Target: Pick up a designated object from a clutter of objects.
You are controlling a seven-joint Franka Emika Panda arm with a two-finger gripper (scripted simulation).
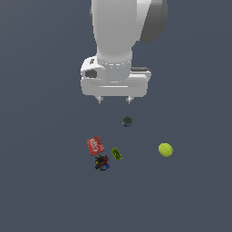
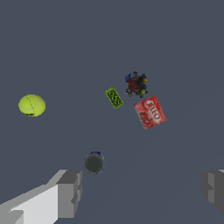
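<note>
Five small items lie on the dark grey surface [image 1: 41,190], one of each kind. Going from the exterior view's left to its right: the red box [image 1: 95,145] with white lettering lies flat, turned at an angle. Just below it in that view sits the dark multicoloured lump [image 1: 102,162], close beside the box's lower corner, though whether they touch is too fine to tell. Next comes the green block [image 1: 117,154], a small tilted piece near both the box and the lump but apart from each. These three form a tight group. Farther up the exterior view is the dark round piece [image 1: 127,121], alone and clear of the group. Well apart on the exterior view's right rests the yellow-green tennis ball [image 1: 166,149].

The tool [image 1: 114,99] hangs above the surface with nothing between its fingers; the jaws stand wide apart, released. In the exterior view its fingertips are nearest the dark round piece, and in the wrist view that piece [image 2: 93,163] lies just beside one finger [image 2: 70,192], while the red box [image 2: 150,112] lies farther off with open surface around its far side. The lump [image 2: 136,84] and green block [image 2: 114,97] crowd the box on one side; nothing lies on top of it.
</note>
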